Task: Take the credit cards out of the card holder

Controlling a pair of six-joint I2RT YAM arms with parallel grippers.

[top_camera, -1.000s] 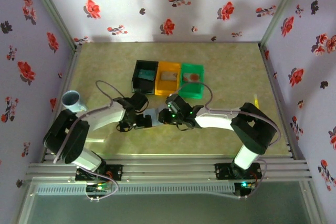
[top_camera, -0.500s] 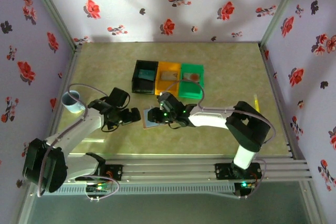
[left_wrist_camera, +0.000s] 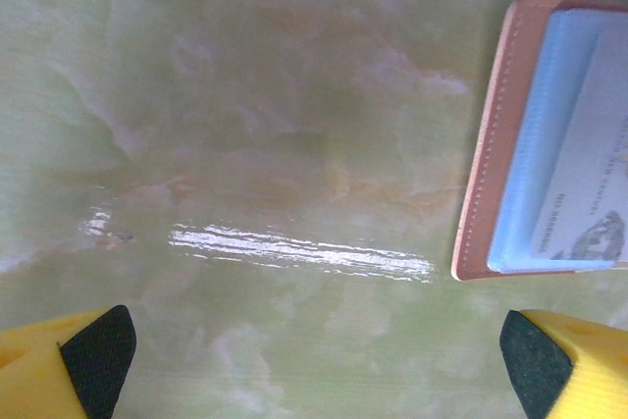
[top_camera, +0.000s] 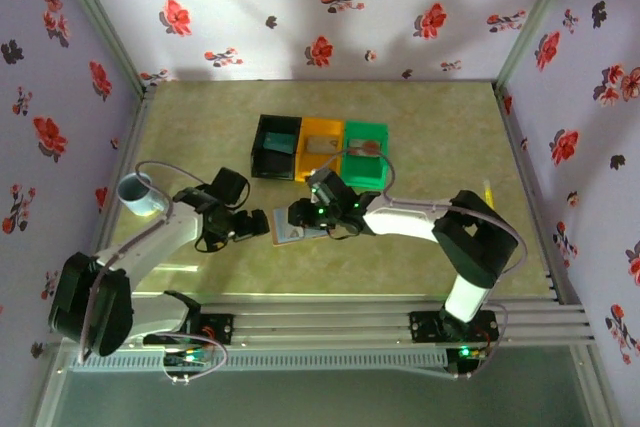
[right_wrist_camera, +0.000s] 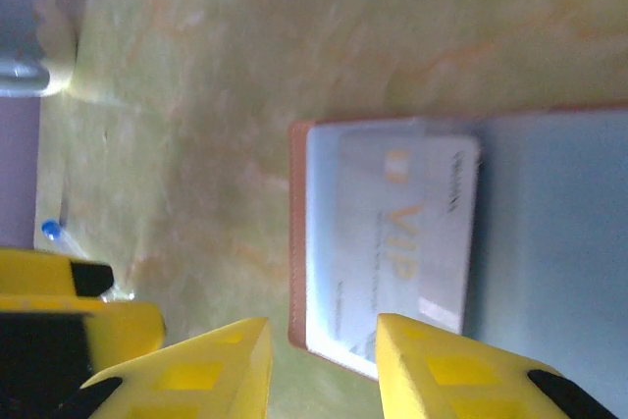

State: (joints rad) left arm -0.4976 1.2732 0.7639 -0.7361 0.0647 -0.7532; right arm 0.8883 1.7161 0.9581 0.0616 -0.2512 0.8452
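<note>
The card holder (top_camera: 286, 236) lies open on the table between the two arms, with a brownish-pink rim and a blue-grey inside. A pale credit card marked VIP (right_wrist_camera: 407, 233) sits tucked in its pocket. My right gripper (right_wrist_camera: 322, 336) hovers over the holder's (right_wrist_camera: 549, 242) near corner, jaws part open with nothing clamped. My left gripper (left_wrist_camera: 314, 360) stands wide open over bare table, just left of the holder (left_wrist_camera: 481, 164). From above, the left gripper (top_camera: 252, 225) and right gripper (top_camera: 300, 215) face each other across the holder's left edge.
Black (top_camera: 262, 152), orange (top_camera: 306, 159) and green (top_camera: 352, 165) bins stand in a row behind the holder. The green one holds a pale card with a red spot (top_camera: 368, 147). A blue-white cup (top_camera: 138, 194) is at the left. Floral walls enclose the table.
The left arm has drawn back to the left, away from the holder. The right gripper has shifted left over the holder, which now lies open on the table.
</note>
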